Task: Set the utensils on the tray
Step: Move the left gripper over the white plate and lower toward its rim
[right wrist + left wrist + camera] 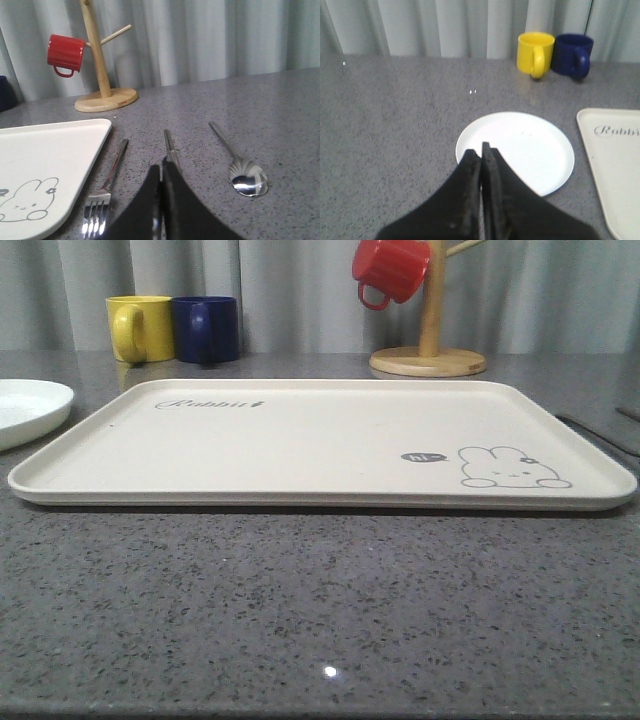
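Observation:
The cream tray [300,440] with the rabbit drawing lies flat in the middle of the grey table, and nothing is on it. To its right, on the table, three utensils lie side by side: a fork [107,187] closest to the tray's edge [45,160], a knife in the middle, and a spoon [245,177] farthest out. My right gripper [162,167] hovers shut over the near end of the knife and hides that end. My left gripper [481,149] is shut and empty, above the near rim of the white plate [520,150], left of the tray [620,175].
The white plate [25,410] sits left of the tray. A yellow mug [140,328] and a blue mug [207,328] stand at the back left. A wooden mug tree [430,350] at the back right carries a red mug [392,270]. Curtains close off the back.

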Robot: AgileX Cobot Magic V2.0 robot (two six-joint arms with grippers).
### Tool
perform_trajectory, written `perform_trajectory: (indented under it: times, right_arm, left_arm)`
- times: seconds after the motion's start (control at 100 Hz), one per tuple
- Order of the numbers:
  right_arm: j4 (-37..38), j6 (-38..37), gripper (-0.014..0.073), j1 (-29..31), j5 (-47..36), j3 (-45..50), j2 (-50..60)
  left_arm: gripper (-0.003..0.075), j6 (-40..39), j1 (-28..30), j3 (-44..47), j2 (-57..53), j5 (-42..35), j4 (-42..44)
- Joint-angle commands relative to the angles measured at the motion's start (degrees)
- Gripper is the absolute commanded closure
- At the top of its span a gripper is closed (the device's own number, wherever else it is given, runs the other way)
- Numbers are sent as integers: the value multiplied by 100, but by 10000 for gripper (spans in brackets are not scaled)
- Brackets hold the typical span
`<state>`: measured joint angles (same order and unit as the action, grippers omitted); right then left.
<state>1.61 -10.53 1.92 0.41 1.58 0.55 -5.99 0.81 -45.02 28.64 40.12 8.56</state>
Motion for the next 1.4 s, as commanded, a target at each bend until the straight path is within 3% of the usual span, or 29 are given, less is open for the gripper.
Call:
perform_trajectory:
  times: [0.0,0.42,0.52,0.64,0.76,1.08,1.39]
  right_arm:
    - [3,12,670,7,-431,-102,132]
    - [3,12,670,7,-431,-102,132]
    - [3,12,670,7,-431,-102,132]
    - [3,12,670,7,-431,-102,132]
    - [3,12,670,7,-431,-102,132]
    - [3,12,670,7,-431,-102,132]
    - [3,12,670,7,-431,-102,132]
  left_arm:
    - [738,118,12,-636,653,218,25]
    - [722,174,12,-1143,2267,799,25]
    - [608,179,12,-1143,2338,870,25]
    - [365,162,12,-1143,2343,849,-2]
    - [251,162,12,-1146,2414,849,-9]
    - [248,231,20,-2048,3867,1143,-101]
    - [248,1083,430,-3492,5490,1832,-797]
